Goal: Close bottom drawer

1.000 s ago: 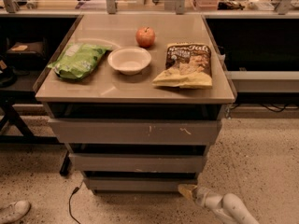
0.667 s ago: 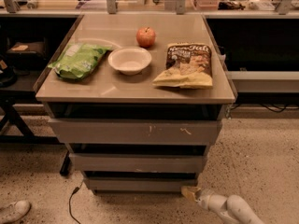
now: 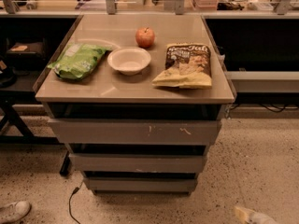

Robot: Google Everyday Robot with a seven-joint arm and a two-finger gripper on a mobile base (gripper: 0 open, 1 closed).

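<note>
1. My gripper sat low at the bottom right edge of the view, just above the speckled floor. I could not tell whether it was open or closed.
2. The bottom drawer lay up and to the left of the gripper, well apart from it, with nothing touching its plain front panel.
3. Above it came the middle drawer and then the top drawer, whose front carried pale scratch marks.
4. On the surface, far above the gripper, I saw a green bag, a white bowl, a red apple and a chip bag.
5. The chip bag had light script lettering on a dark band at its top, but I could not read it. The green bag's pale label was also unreadable.
6. A white shoe and a black cable lay on the floor far to the gripper's left.
</note>
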